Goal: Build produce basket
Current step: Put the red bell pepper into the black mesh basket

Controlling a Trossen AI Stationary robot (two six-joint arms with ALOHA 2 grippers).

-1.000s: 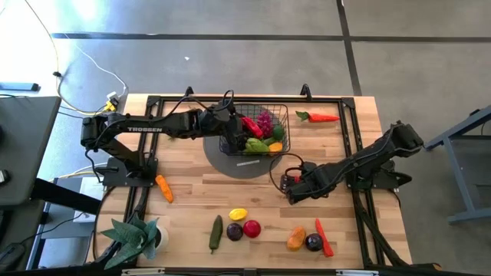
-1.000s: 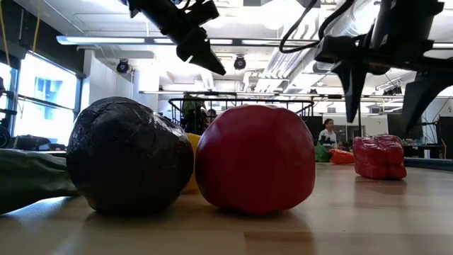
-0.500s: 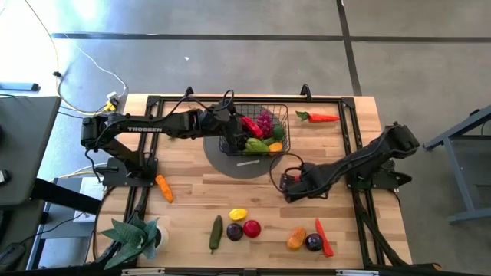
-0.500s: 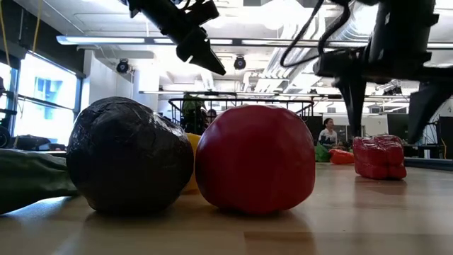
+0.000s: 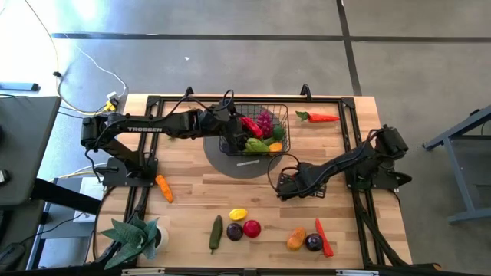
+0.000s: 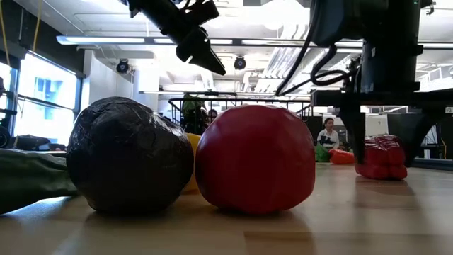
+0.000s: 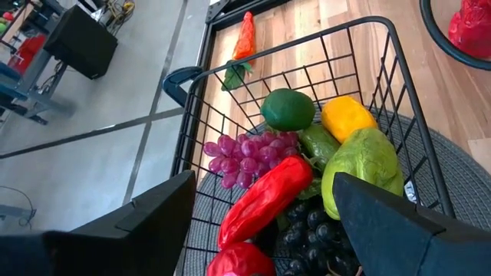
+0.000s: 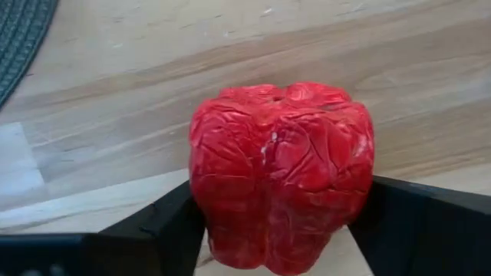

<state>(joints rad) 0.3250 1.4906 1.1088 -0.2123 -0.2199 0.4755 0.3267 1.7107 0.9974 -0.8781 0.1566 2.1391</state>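
Observation:
The black wire basket (image 5: 285, 109) stands on a round grey mat (image 5: 230, 162) at the far middle of the table. It holds purple grapes (image 7: 245, 153), a red pepper (image 7: 268, 195) and green and yellow pieces. My left gripper (image 7: 261, 230) hangs open above the basket's left rim (image 5: 230, 121). My right gripper (image 5: 285, 184) points down at mid-table over a loose red bell pepper (image 8: 280, 169). The pepper stands on the wood with one finger on each side (image 6: 382, 134). My right gripper comes from above, pointing down, its two fingers (image 8: 173, 218) close against the red bell pepper's opposite sides (image 8: 201, 192). The pepper stands on the table. I cannot tell whether the fingers touch it.
Loose produce lies along the near edge: a cucumber (image 5: 215, 232), a yellow piece (image 5: 238, 215), a dark plum (image 6: 131, 163), a red apple (image 6: 255, 159), an orange pepper (image 5: 296, 238) and a red chili (image 5: 324, 238). A carrot (image 5: 163, 187) lies left. A potted plant (image 5: 134, 238) stands near-left.
My right gripper has sunk down over the red bell pepper and shifted a little toward the table's left. Its fingers now reach down beside the pepper and stand slightly closer together. The pepper has kept its place.

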